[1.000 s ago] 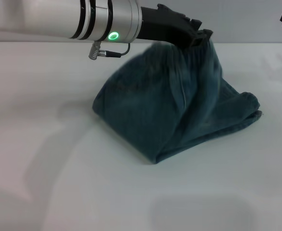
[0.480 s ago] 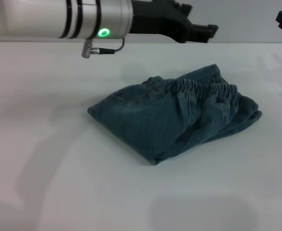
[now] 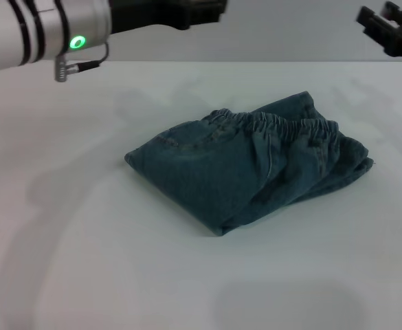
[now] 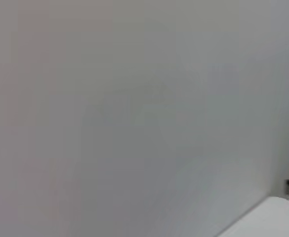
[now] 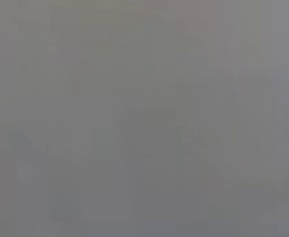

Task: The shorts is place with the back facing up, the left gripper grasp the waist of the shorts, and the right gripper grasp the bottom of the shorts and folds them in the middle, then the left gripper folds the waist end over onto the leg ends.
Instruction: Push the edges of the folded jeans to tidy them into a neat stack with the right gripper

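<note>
The dark blue denim shorts lie folded on the white table in the head view, with the elastic waistband on top toward the far right and the fold edge at the near left. My left gripper hovers high at the far edge, up and to the left of the shorts, open and holding nothing. Far off at the upper right, my right gripper hangs above the table's back corner, open and empty. Neither wrist view shows the shorts.
The left arm's silver wrist with a green light stretches in from the upper left. Both wrist views show mostly a plain grey wall; a strip of table edge appears in the left wrist view.
One second ago the left gripper held the waist lifted; it let go and the waist now rests on the leg ends. The left arm has pulled back to the left. The right gripper shifted slightly inward.
</note>
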`<state>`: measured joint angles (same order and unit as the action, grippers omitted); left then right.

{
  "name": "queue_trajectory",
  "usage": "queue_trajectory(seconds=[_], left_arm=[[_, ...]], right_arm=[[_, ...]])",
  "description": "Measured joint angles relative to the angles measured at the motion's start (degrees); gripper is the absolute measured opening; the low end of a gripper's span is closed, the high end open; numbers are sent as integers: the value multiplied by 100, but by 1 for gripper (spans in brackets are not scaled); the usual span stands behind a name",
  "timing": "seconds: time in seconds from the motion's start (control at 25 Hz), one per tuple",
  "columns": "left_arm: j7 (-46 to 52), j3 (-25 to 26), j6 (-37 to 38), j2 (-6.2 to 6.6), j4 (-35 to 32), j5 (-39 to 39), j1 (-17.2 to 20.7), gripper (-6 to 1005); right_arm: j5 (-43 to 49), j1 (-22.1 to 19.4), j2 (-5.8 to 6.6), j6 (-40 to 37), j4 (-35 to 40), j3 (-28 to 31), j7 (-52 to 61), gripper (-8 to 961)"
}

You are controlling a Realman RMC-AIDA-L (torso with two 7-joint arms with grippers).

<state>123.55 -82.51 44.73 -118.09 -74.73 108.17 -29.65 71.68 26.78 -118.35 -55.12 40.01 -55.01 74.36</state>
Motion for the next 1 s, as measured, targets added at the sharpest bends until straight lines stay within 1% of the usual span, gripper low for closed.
queue_trajectory(seconds=[0.08,0.2,0.24,0.28,0.36,0.4,0.44,0.48,0.52,0.56,0.68,0.72,0.76,0.8,0.84,0.88,0.92,0.96,1.0], left_arm=[[-3,95,-153,-2,47,-18,149,847],[-3,125,-228,-2,56,-33,205,844],[-5,140,-552,-4,68,-150,364,843],[-15,140,-707,-3,71,-190,435,843],[-34,140,-827,-4,73,-221,497,843],[-34,140,-827,-4,73,-221,497,843],[-211,140,-1217,-3,79,-444,716,843],[-352,140,-1354,-3,87,-618,799,843],[-352,140,-1354,-3,87,-618,799,843],[-571,140,-1514,-3,109,-900,906,843],[-571,140,-1514,-3,109,-900,906,843],[-1156,146,-1707,-8,178,-1528,1064,843],[-1965,224,-1733,-8,339,-2489,1187,843],[-1965,224,-1733,-8,339,-2489,1187,843],[-2309,285,-1653,-6,440,-2861,1208,842],[-2309,285,-1653,-6,440,-2861,1208,842],[-2830,460,-1363,-3,675,-3466,1201,842],[-2830,460,-1363,-3,675,-3466,1201,842],[-2965,536,-1232,-3,771,-3639,1186,842]], right_arm=[[126,64,33,-171,111,-165,57,518],[494,135,40,-253,428,-336,428,518],[711,184,34,-254,566,-364,663,518],[920,227,30,-254,659,-374,858,518],[1370,342,35,-260,827,-381,1331,518],[1643,419,53,-276,912,-380,1643,518],[1939,494,77,-300,989,-381,1934,518],[2261,577,108,-363,1073,-381,2275,518],[2531,651,139,-427,1149,-380,2563,518],[2888,744,181,-554,1250,-380,2970,518],[3669,955,287,-940,1526,-358,3783,518],[3968,1035,331,-1103,1642,-344,4064,517],[4199,1101,368,-1219,1733,-335,4272,517],[4487,1177,414,-1366,1821,-332,4479,517],[4693,1241,448,-1466,1879,-329,4635,517],[4972,1340,501,-1627,1933,-322,4825,517],[5260,1450,549,-1798,1953,-308,4988,517],[5553,1602,609,-1988,1943,-280,5155,517],[5747,1698,640,-2125,1904,-263,5233,517]])
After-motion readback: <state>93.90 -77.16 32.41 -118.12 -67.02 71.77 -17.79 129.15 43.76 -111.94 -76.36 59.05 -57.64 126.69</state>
